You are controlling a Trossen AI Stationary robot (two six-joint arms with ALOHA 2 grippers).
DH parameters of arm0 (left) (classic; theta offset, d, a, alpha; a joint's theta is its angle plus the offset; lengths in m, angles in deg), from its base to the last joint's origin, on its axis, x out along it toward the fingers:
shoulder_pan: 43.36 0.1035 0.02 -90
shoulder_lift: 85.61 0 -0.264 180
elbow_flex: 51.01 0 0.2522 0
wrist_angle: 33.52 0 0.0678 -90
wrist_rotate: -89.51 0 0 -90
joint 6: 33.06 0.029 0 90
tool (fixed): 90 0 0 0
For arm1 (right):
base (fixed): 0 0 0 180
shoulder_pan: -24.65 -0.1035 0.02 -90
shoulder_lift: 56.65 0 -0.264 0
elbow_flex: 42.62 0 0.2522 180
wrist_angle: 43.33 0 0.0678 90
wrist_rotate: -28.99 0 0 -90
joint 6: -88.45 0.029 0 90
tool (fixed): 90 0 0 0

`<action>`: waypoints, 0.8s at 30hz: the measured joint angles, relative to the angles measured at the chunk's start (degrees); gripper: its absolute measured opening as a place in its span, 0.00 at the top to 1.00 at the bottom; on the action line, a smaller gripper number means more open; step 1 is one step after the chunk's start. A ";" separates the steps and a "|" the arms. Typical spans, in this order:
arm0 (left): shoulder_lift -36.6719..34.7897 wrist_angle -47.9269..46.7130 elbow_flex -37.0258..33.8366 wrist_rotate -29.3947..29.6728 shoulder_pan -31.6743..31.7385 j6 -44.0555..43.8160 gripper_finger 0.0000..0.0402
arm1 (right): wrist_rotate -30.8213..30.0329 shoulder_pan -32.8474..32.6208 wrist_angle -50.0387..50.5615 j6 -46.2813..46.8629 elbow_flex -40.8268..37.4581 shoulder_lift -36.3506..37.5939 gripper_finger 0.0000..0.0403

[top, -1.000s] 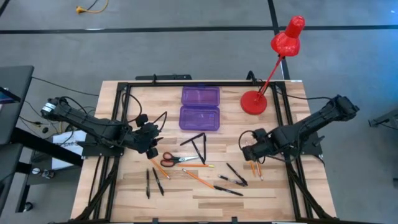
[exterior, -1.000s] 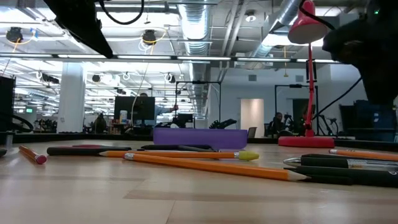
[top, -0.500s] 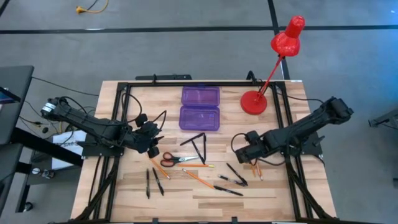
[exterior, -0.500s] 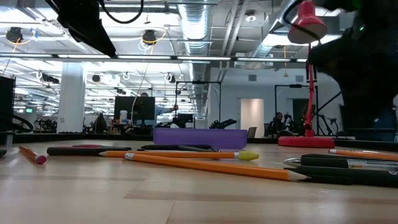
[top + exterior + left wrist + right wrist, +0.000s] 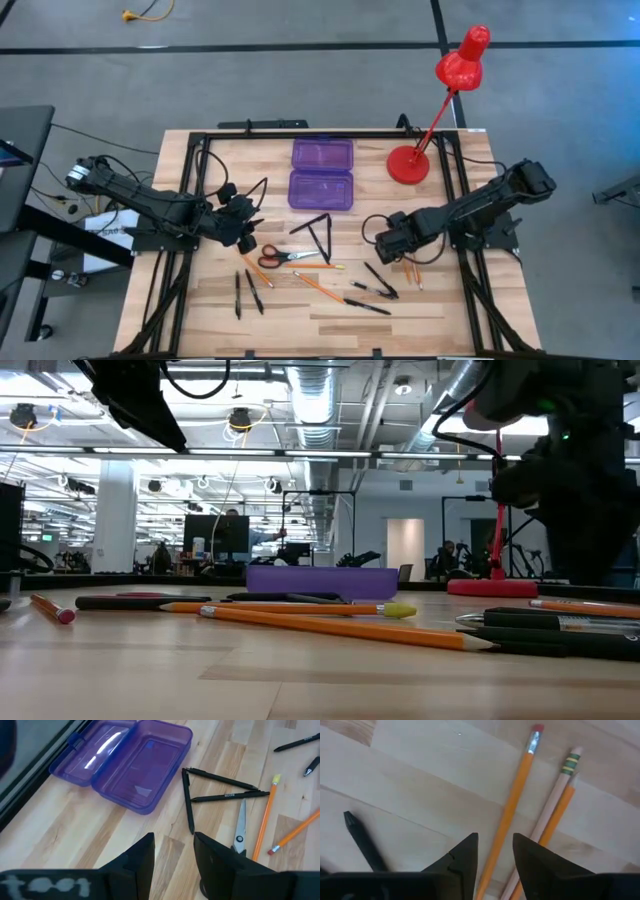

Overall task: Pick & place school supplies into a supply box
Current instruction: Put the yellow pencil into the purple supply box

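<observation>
Since a second ago the right gripper has slid inward over the tabletop, fingers parted and empty above three pencils near a black pen, apparently just clear of them, while the left gripper, part-spread, waits beside the open purple supply box.

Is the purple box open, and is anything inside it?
Open and empty. The box lies with its lid flipped flat beside it, and only bare purple plastic shows inside both halves.
</observation>
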 joint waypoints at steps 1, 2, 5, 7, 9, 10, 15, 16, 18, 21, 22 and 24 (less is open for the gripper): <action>0.00 0.00 0.00 0.00 0.00 -0.02 0.68 | 0.00 0.22 0.01 -0.44 0.00 -0.04 0.71; 0.00 0.00 0.00 -0.02 0.00 -0.14 0.68 | 0.00 0.36 -0.03 -1.04 -0.07 -0.11 0.71; 0.00 0.00 0.00 -0.02 0.00 -0.56 0.68 | 0.77 0.84 -3.18 -1.40 -2.15 -0.13 0.71; 0.00 0.00 0.00 -0.02 0.00 -0.90 0.68 | 1.80 0.84 -4.88 -1.40 -3.59 -0.11 0.71; 0.00 0.00 0.00 -0.02 0.00 -1.04 0.68 | 2.00 0.82 -4.73 -1.36 -3.95 -0.10 0.71; 0.00 0.00 0.00 -0.02 0.00 -1.05 0.68 | 2.00 0.82 -4.75 -1.38 -3.96 -0.10 0.71; 0.00 0.00 0.00 0.02 0.00 -1.09 0.68 | 1.67 0.82 -4.76 -1.83 -3.96 -0.06 0.71; 0.00 0.00 0.00 0.02 0.00 -1.12 0.68 | 1.65 0.82 -4.84 -1.85 -4.06 -0.08 0.71; 0.00 0.00 0.00 0.04 0.00 -1.38 0.68 | 1.69 0.82 -6.13 -1.77 -4.92 -0.08 0.71; 0.00 0.00 0.00 0.04 0.00 -1.70 0.68 | 2.49 0.82 -8.02 -1.40 -6.43 -0.08 0.73; 0.00 -0.01 -0.01 0.04 0.00 -1.81 0.68 | 3.05 0.82 -8.62 -1.39 -6.86 -0.08 0.73; 0.00 -0.01 -0.02 0.07 0.00 -2.27 0.68 | 3.31 0.67 -9.26 -1.38 -7.29 0.05 0.75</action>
